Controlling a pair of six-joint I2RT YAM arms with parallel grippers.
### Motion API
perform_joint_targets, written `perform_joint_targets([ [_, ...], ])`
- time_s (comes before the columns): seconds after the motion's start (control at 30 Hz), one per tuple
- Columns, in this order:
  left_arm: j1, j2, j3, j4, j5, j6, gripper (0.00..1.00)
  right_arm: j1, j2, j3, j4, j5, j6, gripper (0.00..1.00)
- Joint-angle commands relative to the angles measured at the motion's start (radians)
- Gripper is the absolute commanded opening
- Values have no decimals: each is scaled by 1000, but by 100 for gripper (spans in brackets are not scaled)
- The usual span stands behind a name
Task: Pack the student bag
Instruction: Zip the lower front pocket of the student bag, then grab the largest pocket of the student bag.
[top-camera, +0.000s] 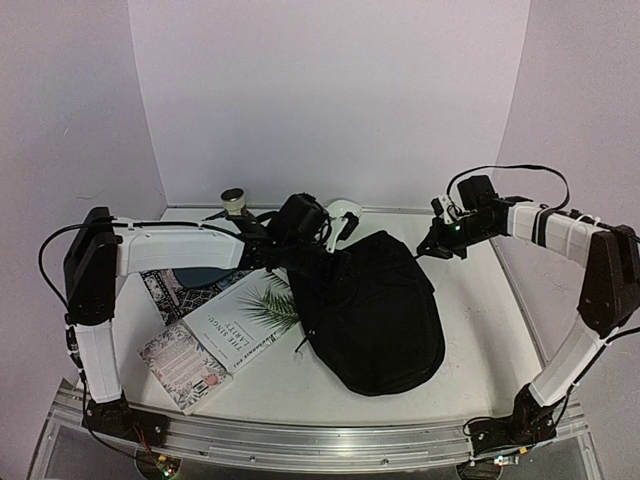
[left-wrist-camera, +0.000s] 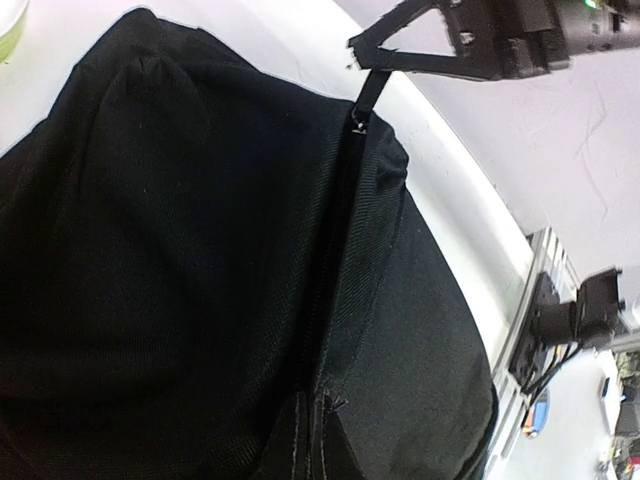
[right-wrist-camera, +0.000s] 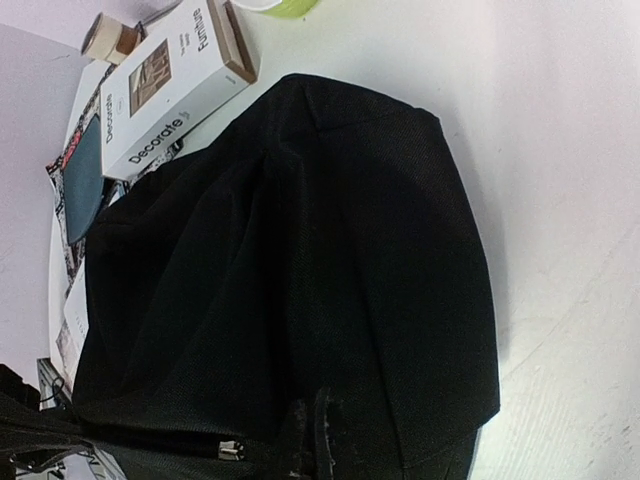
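Student bag: black fabric backpack (top-camera: 375, 310) lying flat in the middle of the table (top-camera: 490, 320), its top end towards the far wall and both arms on that end.
Bag state: looks partly open to me; I see a dark gap along the zip line (left-wrist-camera: 335, 260).
Left gripper: (top-camera: 298, 255) jaws closed at the bag's upper left edge. My wrist view is nearly all black cloth, so I can only say it seems to be pinching a fold of fabric.
Why left holds there: I judge it an anchor, so the soft bag does not slide or bunch when the zip is drawn.
Right gripper: (left-wrist-camera: 366, 52) fingertips closed on the zip pull (left-wrist-camera: 368, 95), a thin black tab drawn taut up off the bag's far corner.
Why right holds there: the tab is the only firm handle on the zip; tension along the zip line should let the slider run.
Waiting items: a white book with a palm frond (top-camera: 240, 318) and a small pink patterned book (top-camera: 183, 365) lie left of the bag; a "Decorate Furniture" book (right-wrist-camera: 175, 80) lies near its far end.
Not for packing: patterned mat (top-camera: 165, 290) with a teal plate (right-wrist-camera: 85, 175), under the left arm.
Step in hand: opening the bag; packing not begun, by my reading.
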Motion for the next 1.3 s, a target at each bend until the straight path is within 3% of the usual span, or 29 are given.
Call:
perform_joint_targets([
  [0.0, 25, 77, 157, -70, 2, -37, 4, -73, -22, 57, -3, 125, -16, 6],
  [0.23, 32, 95, 212, -70, -12, -75, 26, -33, -186, -68, -3, 155, 32, 34],
  [0.4, 50, -23, 67, -70, -52, -120, 50, 33, -372, -201, -3, 212, 104, 44],
  [0.57, 72, -161, -152, -69, -93, -199, 60, 192, -477, -290, -3, 298, 212, 52],
  [0.87, 87, -254, -367, 45, -37, -330, 67, 470, -450, -303, 20, 450, 375, 57],
  [1.27, 125, -150, -430, 279, 74, -470, 61, 819, -151, -149, 95, 580, 568, 59],
])
